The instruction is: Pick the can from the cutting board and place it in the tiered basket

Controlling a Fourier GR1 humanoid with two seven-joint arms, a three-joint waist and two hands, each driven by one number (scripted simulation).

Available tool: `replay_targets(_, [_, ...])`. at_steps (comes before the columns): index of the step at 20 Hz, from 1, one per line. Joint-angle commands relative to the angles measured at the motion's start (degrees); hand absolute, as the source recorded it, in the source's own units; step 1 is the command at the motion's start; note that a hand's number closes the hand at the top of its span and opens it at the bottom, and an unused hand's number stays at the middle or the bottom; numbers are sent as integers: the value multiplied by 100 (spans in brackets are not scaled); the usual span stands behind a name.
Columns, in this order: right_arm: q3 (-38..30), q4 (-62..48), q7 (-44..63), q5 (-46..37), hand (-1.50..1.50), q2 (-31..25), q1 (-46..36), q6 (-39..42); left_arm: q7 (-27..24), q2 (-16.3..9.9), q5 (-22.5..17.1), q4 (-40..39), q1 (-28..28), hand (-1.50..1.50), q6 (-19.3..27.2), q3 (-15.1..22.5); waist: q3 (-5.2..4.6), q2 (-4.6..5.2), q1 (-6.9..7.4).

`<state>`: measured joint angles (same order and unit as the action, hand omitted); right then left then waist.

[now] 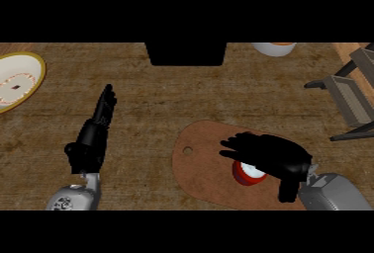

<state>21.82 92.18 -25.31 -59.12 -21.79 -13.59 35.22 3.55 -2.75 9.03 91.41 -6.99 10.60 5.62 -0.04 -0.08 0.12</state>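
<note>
Head view: right hand over can on cutting board

You see the right hand (274, 155), fingers open over the red can (247, 174) on the cutting board (201, 163). Left hand (93, 133) rests, fingers straight. Farther right stands the tiered basket (354, 94); far left, a plate (18, 79) on the table (219, 94).

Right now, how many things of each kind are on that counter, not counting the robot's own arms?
Red can: 1
Brown cutting board: 1
Plate with a gold rim: 1
Grey tiered basket: 1
White vessel at the far edge: 1
Black block at the far edge: 1
Total: 6
</note>
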Motion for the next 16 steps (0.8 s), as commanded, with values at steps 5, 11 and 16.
replay_targets(5, [-38,-829,-383,-363,150,465,-42,-928,-389,-80,-181,-352,-71,0,-222,-281,4,14,16])
replay_targets(11, [-122,-666,-870,-701,150,423,73,-1883,306,91,99,62,-121,0,-31,-29,5,7,13])
replay_targets(16, [-913,-5,739,-1005,150,-109,540,-979,43,108,111,-106,102,0,104,-148,-14,-61,-260])
